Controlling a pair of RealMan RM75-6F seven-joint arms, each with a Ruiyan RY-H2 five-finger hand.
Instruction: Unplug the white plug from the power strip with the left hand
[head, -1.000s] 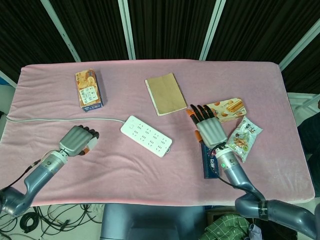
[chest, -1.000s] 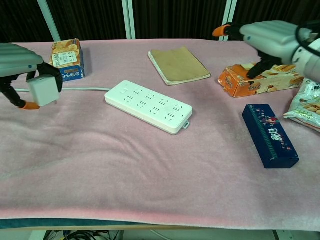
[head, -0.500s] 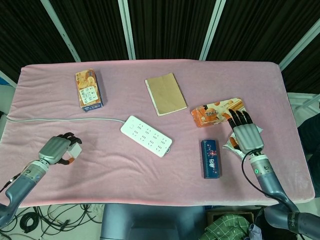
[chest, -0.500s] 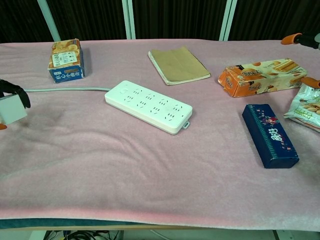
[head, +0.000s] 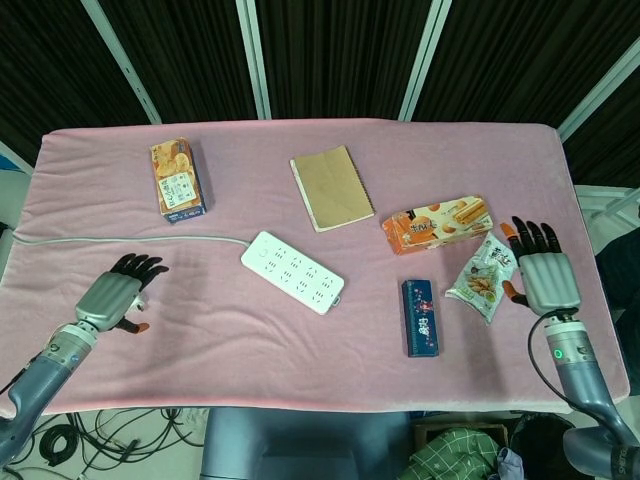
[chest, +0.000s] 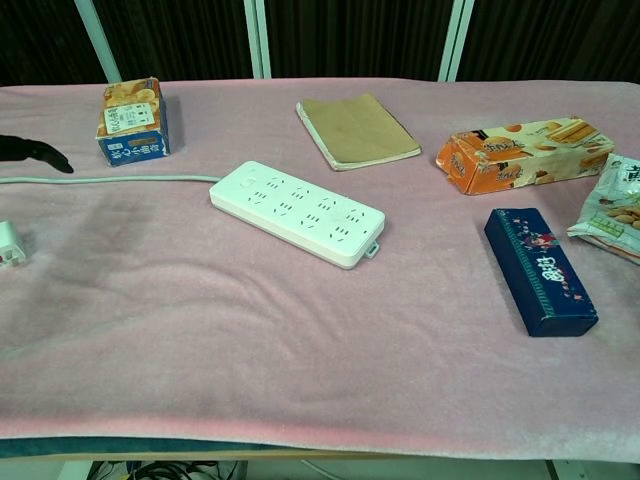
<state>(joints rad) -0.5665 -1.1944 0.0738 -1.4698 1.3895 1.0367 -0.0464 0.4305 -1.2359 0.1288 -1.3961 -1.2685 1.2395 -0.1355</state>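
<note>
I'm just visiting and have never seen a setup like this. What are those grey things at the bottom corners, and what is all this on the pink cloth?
They are a robot's two arms, each ending in a mechanical hand steered by a person. One picture looks down from the robot's head, the other looks across from its chest.

The left hand hovers with fingers spread, holding nothing. The white plug lies loose on the pink table near it, apart from the power strip. The right hand is open too, beside a snack bag.

Also lying there: a brown notebook, an orange biscuit box, a dark blue box and a small carton.
</note>
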